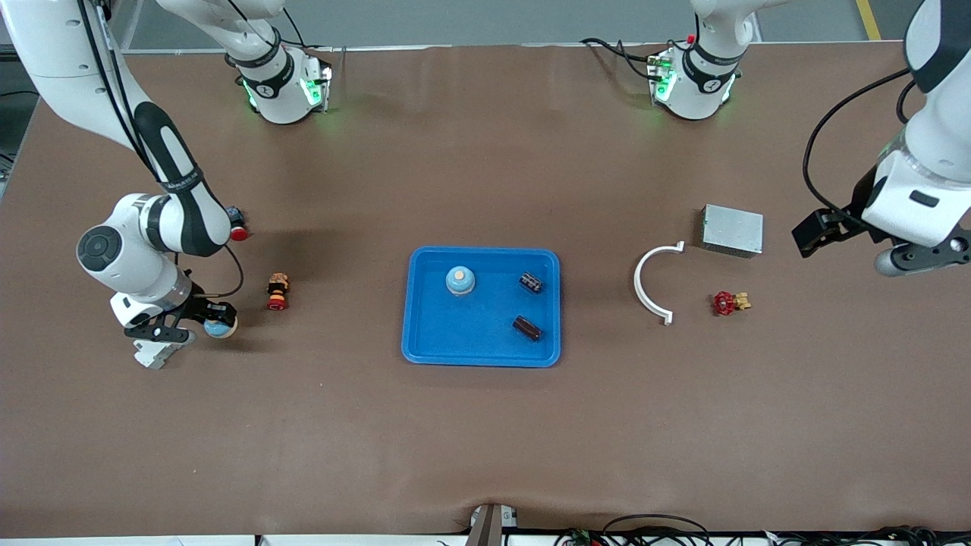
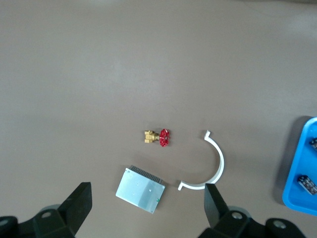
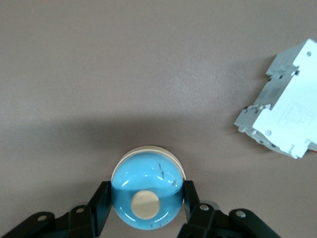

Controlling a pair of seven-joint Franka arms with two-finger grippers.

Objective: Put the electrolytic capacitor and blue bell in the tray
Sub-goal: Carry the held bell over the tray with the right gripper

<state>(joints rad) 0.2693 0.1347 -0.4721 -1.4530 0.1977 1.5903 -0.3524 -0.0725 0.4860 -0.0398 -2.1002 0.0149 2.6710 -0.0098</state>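
Note:
The bright-blue tray [image 1: 470, 334] lies mid-table and shows partly in the left wrist view [image 2: 299, 183]. In it are a blue bell [image 1: 460, 280] and two dark electrolytic capacitors [image 1: 530, 283] [image 1: 526, 327], both also in the left wrist view [image 2: 314, 144] [image 2: 308, 184]. My right gripper [image 1: 216, 322] [image 3: 147, 203], toward the right arm's end of the table, is shut on a second blue bell [image 1: 220, 327] [image 3: 147, 193], at or just above the table. My left gripper [image 1: 823, 231] [image 2: 147, 203] is open and empty, up over the table by the grey metal box.
Near the right gripper are a white breaker [image 1: 155, 353] [image 3: 282, 124], a small red-and-yellow part [image 1: 278, 292] and a red button [image 1: 237, 231]. Toward the left arm's end lie a grey metal box [image 1: 732, 230] [image 2: 141, 190], a white half-ring clamp [image 1: 654, 280] [image 2: 213, 166] and a red-handled brass valve [image 1: 728, 302] [image 2: 157, 137].

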